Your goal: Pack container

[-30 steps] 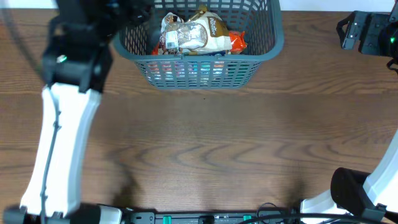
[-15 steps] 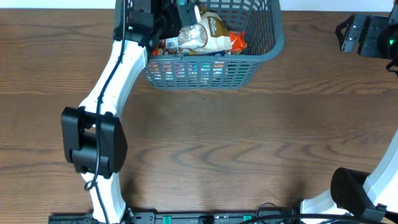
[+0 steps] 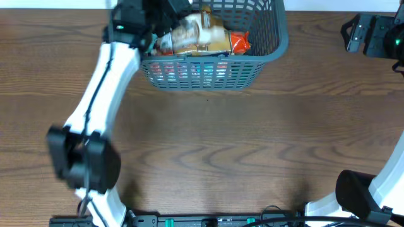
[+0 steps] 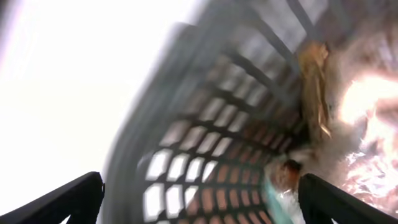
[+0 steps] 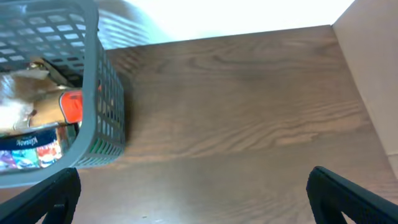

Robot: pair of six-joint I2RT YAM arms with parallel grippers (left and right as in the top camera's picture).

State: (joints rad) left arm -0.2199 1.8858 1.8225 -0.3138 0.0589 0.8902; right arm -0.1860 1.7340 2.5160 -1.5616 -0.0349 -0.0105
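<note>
Now moving the left gripper (image 3: pixel 167 12) over the left end of the large dark grey rectangular plastic basket with slotted lattice walls (image 3: pixel 252 60), itself sitting at the far middle edge of the dark brown wood-grain table (image 3: pixel 252 145). Holding the left jaws spread wide in the left wrist view, with only blurred lattice wall and crinkled packets showing between them, so reading that claw as released and empty. Judging the pose as pulling away from the load, probably after releasing an item inside; not telling the exact height because of motion blur. Noting the basket carrying a white and tan printed snack bag (image 3: pixel 199 34) on top, an orange foil packet (image 3: pixel 238 43) tucked toward the right wall, and blue-printed packets (image 3: pixel 183 72) showing through the front slots lower down, piling up rather than lying flat, likely for lack of floor space. Parking the right gripper (image 5: pixel 193 180) well apart to the right of the basket, jaws likewise wide apart and grasping nothing, hanging above bare table, presumably for giving the left arm room. Finding no loose packets on the table in the overhead view, so judging the packing as near done. Watching for the left fingers snagging the lattice or thick rim on any pull-out.
</note>
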